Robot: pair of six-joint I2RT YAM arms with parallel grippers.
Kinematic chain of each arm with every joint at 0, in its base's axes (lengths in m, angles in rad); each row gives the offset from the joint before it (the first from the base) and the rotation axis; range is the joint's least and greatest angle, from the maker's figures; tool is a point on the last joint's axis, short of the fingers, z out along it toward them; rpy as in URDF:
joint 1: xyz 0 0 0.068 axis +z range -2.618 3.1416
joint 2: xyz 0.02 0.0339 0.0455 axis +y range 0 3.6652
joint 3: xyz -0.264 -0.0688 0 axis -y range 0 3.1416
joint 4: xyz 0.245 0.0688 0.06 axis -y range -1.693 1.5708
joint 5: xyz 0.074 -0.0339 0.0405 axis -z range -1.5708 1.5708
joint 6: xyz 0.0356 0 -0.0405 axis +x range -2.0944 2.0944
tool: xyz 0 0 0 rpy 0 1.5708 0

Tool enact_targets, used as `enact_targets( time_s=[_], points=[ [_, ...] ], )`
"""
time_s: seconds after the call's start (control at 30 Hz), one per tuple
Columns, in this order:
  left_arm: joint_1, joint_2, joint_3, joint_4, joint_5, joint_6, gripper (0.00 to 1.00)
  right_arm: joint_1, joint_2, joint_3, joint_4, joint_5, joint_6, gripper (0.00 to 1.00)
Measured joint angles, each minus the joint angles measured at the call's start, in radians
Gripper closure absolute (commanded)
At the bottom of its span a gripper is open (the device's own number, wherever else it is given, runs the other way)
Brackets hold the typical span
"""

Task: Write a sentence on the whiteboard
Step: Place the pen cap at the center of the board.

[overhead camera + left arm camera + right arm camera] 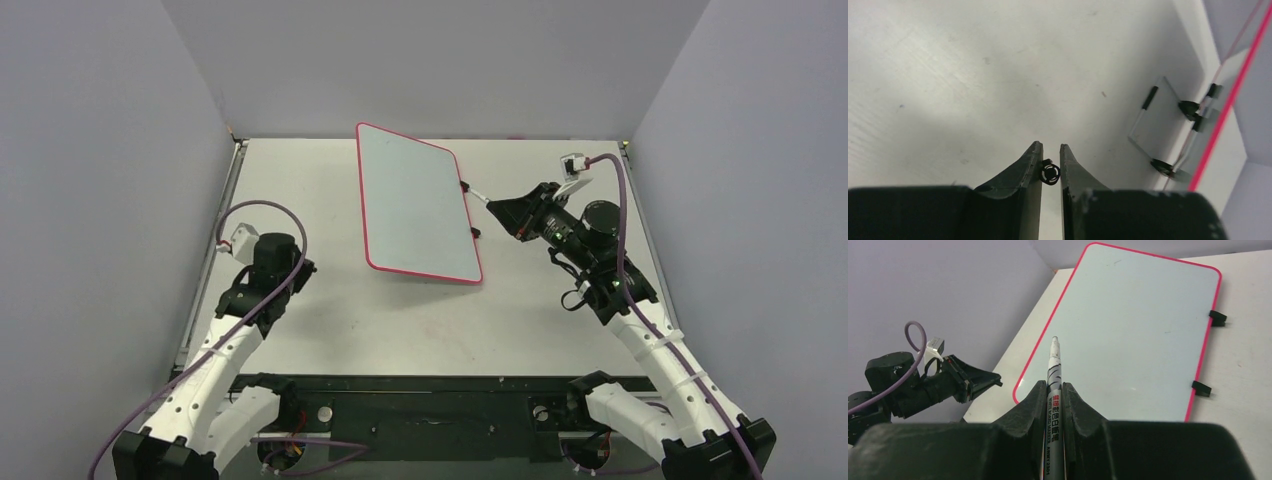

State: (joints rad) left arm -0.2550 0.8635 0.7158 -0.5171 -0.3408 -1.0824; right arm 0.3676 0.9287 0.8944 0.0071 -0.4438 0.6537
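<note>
Right gripper [1052, 388] clamps a marker [1054, 365], tip pointing at the blank whiteboard [1128, 330] on the table [330, 320]. Left gripper [1050, 148], jaws nearly closed on a small black ring-like object, sits well apart.

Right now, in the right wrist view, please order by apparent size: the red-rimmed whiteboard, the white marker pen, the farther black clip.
Largest: pale red-rimmed rectangular whiteboard.
Next: white black-printed marker pen, inflated by nearness to the camera.
Smallest: farther small black clip.
</note>
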Motion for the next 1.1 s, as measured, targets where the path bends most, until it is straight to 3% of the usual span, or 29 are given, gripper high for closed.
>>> enact_targets(
  time_s=[0.43,0.6,0.9,1.1],
  points=[
    [0.026,0.184,-0.156,-0.040,-0.053,-0.162,0.98,0.000,-0.024,0.000,-0.147,0.093,-0.073,1.00],
    [0.041,0.226,-0.186,-0.037,-0.053,-0.175,0.88,0.000,-0.027,0.000,-0.166,0.106,-0.089,1.00],
    [0.061,0.249,-0.198,-0.024,-0.056,-0.190,0.52,0.000,-0.041,0.001,-0.206,0.126,-0.113,1.00],
    [0.076,0.222,-0.189,-0.047,-0.064,-0.176,0.50,0.000,-0.058,0.004,-0.224,0.134,-0.122,1.00]
  ],
)
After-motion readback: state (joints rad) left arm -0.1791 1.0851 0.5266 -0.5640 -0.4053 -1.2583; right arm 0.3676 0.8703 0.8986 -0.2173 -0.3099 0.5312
